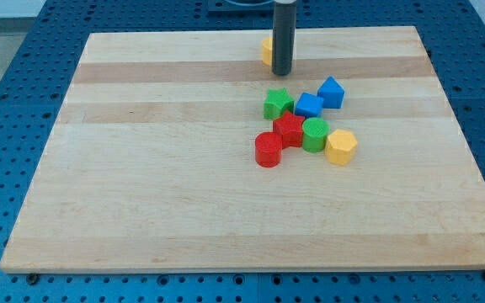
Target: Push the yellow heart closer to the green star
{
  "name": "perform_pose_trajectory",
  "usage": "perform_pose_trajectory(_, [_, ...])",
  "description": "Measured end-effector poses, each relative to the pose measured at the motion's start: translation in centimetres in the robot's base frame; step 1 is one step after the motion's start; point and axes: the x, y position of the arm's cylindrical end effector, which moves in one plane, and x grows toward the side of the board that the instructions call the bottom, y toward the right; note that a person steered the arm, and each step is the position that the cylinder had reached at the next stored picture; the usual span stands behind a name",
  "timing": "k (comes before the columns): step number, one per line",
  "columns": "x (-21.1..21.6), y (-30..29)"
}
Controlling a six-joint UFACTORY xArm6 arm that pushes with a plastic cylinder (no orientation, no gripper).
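A yellow block (266,50), mostly hidden behind my rod, sits near the board's top edge; its shape cannot be made out. My tip (282,72) rests just to its lower right, touching or nearly touching it. The green star (278,103) lies a short way below my tip, at the top left of a cluster of blocks.
The cluster holds two blue blocks (309,105) (331,91), a red block (289,128), a red cylinder (269,150), a green cylinder (315,134) and a yellow hexagonal block (341,146). The wooden board (141,168) lies on a blue pegboard table.
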Motion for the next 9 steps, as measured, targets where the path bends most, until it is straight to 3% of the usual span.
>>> perform_pose_trajectory(2, [-4.5, 2.9])
perform_pose_trajectory(3, [-5.8, 1.6])
perform_pose_trajectory(6, [-3.6, -2.5])
perform_pose_trajectory(9, [-4.5, -6.4])
